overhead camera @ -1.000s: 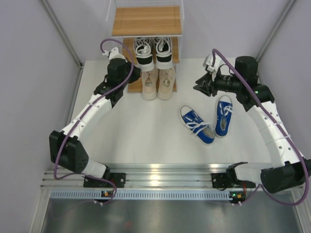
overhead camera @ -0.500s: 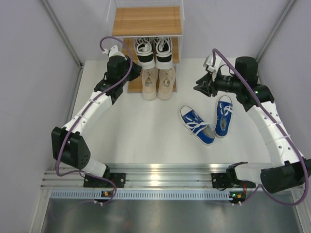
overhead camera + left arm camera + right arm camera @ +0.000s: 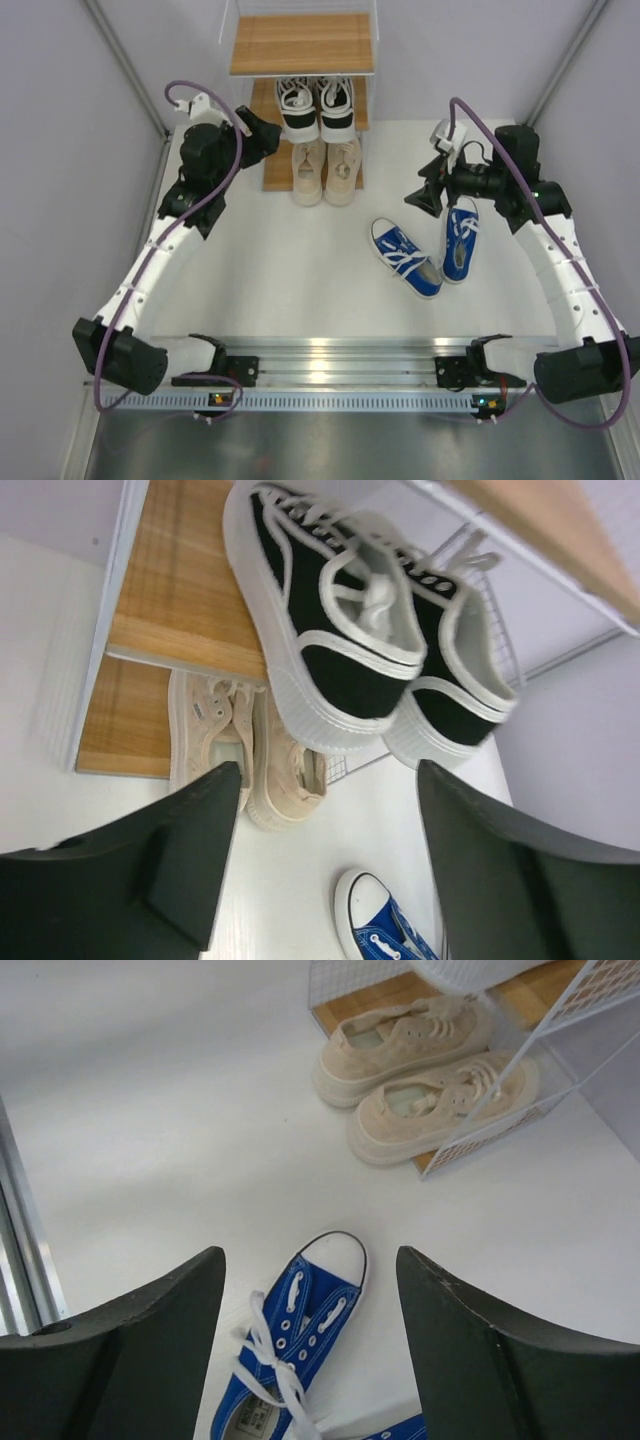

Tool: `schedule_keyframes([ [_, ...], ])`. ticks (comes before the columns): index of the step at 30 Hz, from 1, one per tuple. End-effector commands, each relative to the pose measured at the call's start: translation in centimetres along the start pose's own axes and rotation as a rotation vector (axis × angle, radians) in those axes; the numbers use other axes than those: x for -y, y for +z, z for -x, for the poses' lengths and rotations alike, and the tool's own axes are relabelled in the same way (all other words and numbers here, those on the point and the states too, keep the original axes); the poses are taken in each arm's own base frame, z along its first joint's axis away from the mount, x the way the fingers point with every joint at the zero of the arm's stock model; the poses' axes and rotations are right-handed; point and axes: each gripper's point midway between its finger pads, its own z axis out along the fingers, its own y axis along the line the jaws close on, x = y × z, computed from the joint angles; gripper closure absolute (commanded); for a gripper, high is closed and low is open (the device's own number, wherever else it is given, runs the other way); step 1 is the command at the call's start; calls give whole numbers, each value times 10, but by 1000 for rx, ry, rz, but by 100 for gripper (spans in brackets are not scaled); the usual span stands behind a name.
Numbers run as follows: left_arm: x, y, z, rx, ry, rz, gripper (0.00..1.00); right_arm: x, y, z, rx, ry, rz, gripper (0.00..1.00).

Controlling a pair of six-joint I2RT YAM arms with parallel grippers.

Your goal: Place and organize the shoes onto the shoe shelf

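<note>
— What is the rack holding?
— I see the stepped shoe shelf [image 3: 300, 45] of light-brown wooden boards in a thin white wire frame, at the far edge of the white table [image 3: 280, 260]. The black-and-white lace-up sneakers [image 3: 296, 110] with thick white soles stand side by side on the middle board. The plain beige sneakers [image 3: 308, 172] sit side by side on the bottom board, heels to the near side, with bare grained wood to their left.
— And the blue pair?
— The two bright blue canvas sneakers [image 3: 405, 258] with white laces and toe caps rest soles-down on the table, right of centre, in a V with heels close together.
— The arms?
— My left arm arcs up the left side. The left gripper [image 3: 260, 133] is by the shelf's left side, pointing right, its black fingers spread with nothing between them. My right gripper [image 3: 422, 188] hovers just far of the blue pair, pointing left, also spread wide and holding nothing.
</note>
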Motion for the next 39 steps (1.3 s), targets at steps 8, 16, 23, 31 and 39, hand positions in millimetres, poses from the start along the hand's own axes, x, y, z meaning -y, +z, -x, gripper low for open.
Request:
schedule_keyframes([
  [8, -18, -109, -52, -103, 51, -138, 8, -20, -7, -149, -464, 130, 107, 24],
  [16, -43, -145, -102, -153, -170, -143, 8, -5, -12, -228, -714, 48, 102, 28],
  [23, -45, -147, -137, -255, -300, -177, 9, -9, 12, -261, -781, 81, 55, 35],
  [31, -35, -135, -182, -480, -408, -199, 9, -23, 41, -268, -767, 215, -55, 81],
  [39, 28, -126, -220, -569, -410, -355, 9, -21, 49, -197, -459, 599, -80, 100],
])
